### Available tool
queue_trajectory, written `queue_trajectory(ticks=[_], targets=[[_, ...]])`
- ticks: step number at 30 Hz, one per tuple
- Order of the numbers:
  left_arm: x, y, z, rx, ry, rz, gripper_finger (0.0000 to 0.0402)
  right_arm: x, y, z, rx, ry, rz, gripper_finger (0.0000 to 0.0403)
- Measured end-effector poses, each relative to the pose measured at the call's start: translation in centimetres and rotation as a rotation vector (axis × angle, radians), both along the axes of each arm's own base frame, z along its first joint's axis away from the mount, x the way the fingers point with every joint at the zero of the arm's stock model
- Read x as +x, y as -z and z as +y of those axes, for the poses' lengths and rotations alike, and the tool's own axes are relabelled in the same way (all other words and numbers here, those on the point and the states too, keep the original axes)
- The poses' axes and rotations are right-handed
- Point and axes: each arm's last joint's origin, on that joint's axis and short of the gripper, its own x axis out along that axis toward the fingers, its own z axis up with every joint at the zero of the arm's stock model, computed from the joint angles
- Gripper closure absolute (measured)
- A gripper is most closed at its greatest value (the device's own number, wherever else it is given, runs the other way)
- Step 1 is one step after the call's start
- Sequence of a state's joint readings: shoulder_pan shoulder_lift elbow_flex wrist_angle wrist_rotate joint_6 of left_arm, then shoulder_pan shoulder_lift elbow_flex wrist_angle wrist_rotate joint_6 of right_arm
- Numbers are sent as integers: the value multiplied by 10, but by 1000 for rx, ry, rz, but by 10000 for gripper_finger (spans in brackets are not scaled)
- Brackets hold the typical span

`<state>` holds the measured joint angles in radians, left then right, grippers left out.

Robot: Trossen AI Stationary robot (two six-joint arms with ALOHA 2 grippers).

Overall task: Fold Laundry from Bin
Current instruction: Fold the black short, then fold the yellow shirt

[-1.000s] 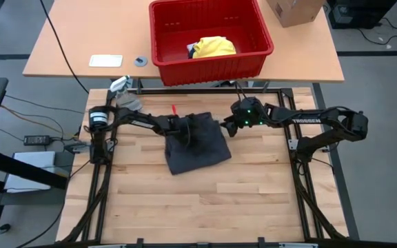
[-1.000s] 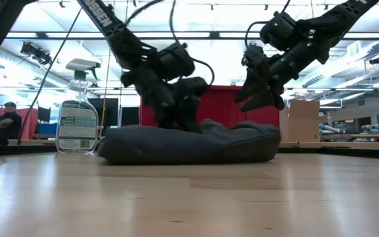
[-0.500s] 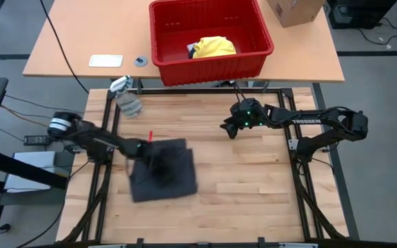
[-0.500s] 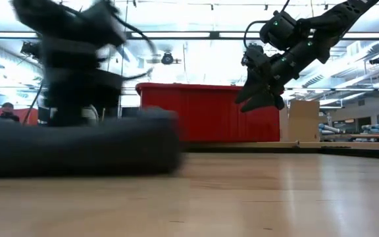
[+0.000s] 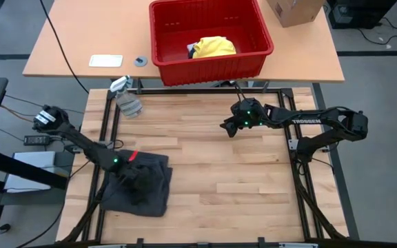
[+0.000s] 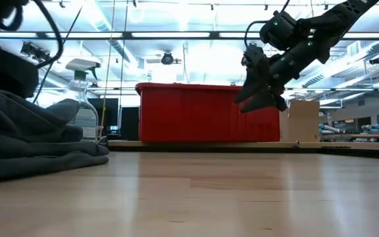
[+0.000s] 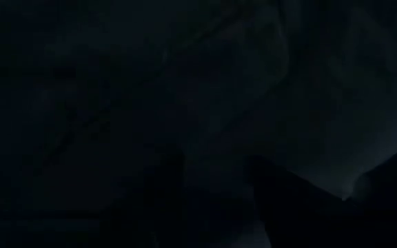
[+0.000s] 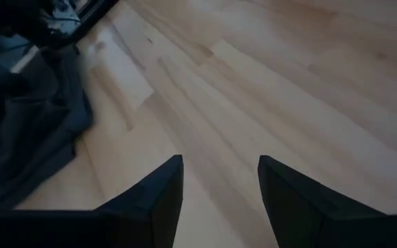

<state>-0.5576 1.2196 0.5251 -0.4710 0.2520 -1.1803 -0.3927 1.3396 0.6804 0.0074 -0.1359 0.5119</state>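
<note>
A dark grey garment point(image 5: 150, 200) lies rumpled at the table's near left corner, its left edge on the frame rail; it also shows in the low view point(image 6: 25, 141) and the right wrist view point(image 8: 19, 117). My left gripper point(image 5: 140, 180) is down on it, fingers closed on the cloth. My right gripper point(image 5: 227, 127) hangs open above the bare far middle of the table point(image 6: 258, 99), holding nothing point(image 8: 219, 186). The red bin point(image 5: 260, 21) stands on the far desk with a yellow garment point(image 5: 214, 47) inside. My left gripper grips the dark grey garment between its fingers, near its middle point(image 5: 135, 189), slanting down from the table's left. The garment lies bunched up on the table under them.
A spray bottle point(image 5: 126, 100) stands at the table's far left corner point(image 6: 79, 99). A brown cardboard box point(image 5: 293, 10) sits on the desk right of the bin. Bare wood point(image 5: 253, 186) fills the table's middle and right.
My left gripper has swept from the table's middle toward its near left corner and has drawn the dark grey garment along with it. The garment has slid across the wood and now lies more rumpled.
</note>
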Motion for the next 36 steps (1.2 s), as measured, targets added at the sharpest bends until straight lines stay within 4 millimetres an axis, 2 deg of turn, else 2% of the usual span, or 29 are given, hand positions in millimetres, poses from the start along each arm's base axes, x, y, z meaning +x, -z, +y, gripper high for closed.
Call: queue_trajectory(ticks=[4,12,18,23,27,30,36], targets=[[-1,-2,-7,-52,-93,32,228,1,0,4,94,-62,-29,209],[-1,-4,-13,-110,-235,77,211,8,-8,10,113,-106,-122,209],[10,-14,-20,-236,-335,-13,209,13,-17,11,141,-163,-237,209],[18,-26,-26,-349,-425,-67,209,15,-20,13,155,-220,-268,209],[30,-46,-27,-335,-497,-191,209,15,-21,16,183,-287,-288,209],[45,-65,-21,-301,-554,-319,209,16,-22,21,206,-337,-293,209],[78,-109,15,-209,-549,-523,210,21,-26,31,210,-387,-338,209]])
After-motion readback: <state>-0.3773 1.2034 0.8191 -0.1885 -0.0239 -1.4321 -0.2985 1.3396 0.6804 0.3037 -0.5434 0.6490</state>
